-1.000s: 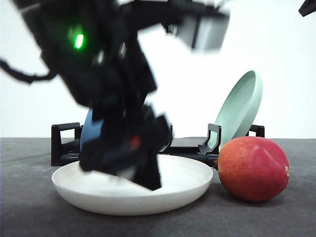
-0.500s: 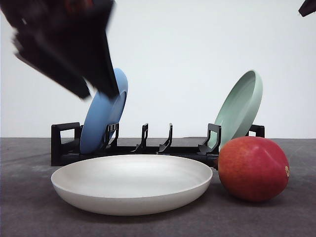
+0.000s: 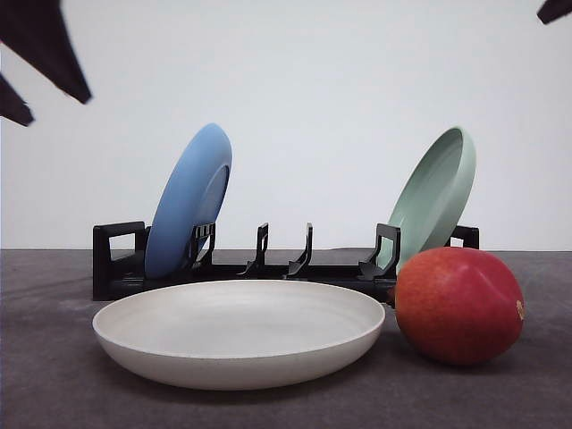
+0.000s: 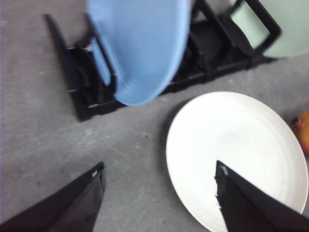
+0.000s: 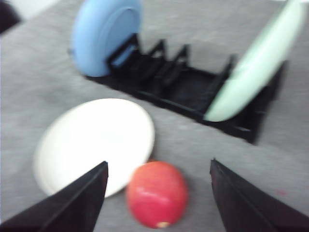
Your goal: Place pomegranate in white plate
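Observation:
The pomegranate (image 3: 458,306) rests on the dark table, touching the right rim of the white plate (image 3: 237,335), which holds nothing. In the right wrist view my right gripper (image 5: 158,164) hangs open above the pomegranate (image 5: 157,193), its fingers (image 5: 72,200) spread to either side, with the white plate (image 5: 91,145) beside the fruit. My left gripper (image 4: 159,168) is open and high over the table beside the white plate (image 4: 236,150); a sliver of the pomegranate (image 4: 303,136) shows at the frame edge. Part of the left arm (image 3: 40,45) is at the front view's top left.
A black dish rack (image 3: 116,264) stands behind the white plate. It holds a blue plate (image 3: 189,201) at its left end and a pale green plate (image 3: 435,197) at its right end, both on edge. A tip of the right arm (image 3: 554,9) shows top right.
The left arm, which was low over the white plate, has risen and swung up and left to the top corner. The plate and pomegranate have not moved.

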`<action>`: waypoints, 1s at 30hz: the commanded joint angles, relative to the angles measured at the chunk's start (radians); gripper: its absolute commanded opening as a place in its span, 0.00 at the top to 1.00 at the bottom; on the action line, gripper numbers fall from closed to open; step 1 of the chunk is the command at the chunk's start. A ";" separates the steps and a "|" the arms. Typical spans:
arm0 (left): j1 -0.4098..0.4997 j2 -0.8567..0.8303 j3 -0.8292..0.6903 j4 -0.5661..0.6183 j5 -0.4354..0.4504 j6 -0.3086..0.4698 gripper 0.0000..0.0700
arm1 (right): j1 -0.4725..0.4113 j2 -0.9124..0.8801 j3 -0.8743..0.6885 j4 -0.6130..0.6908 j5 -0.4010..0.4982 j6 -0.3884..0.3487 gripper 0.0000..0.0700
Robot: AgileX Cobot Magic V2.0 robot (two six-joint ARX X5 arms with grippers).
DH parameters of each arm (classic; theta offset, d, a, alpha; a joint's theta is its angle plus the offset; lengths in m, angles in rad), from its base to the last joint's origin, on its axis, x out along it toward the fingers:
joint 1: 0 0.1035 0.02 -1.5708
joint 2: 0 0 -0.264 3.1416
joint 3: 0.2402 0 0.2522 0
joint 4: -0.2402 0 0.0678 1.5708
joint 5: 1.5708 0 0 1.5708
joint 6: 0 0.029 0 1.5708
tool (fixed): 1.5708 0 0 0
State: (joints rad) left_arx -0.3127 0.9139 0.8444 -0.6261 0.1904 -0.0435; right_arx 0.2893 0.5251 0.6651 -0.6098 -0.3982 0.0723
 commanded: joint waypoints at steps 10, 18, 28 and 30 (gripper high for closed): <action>0.092 -0.066 -0.003 -0.005 0.019 0.029 0.38 | 0.074 0.076 0.018 0.000 0.017 0.180 0.39; 0.092 -0.066 -0.003 -0.002 0.019 0.028 0.38 | 0.246 0.279 0.030 -0.005 0.226 0.257 0.38; 0.092 -0.066 -0.003 -0.003 0.019 0.028 0.38 | 0.344 0.562 0.129 0.012 0.343 0.236 0.15; 0.092 -0.066 -0.003 -0.003 0.019 0.028 0.38 | 0.344 0.603 0.138 0.020 0.343 0.228 0.15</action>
State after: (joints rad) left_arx -0.2184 0.8413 0.8370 -0.6342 0.2077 -0.0257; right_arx 0.6239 1.1068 0.7862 -0.5948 -0.0589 0.3136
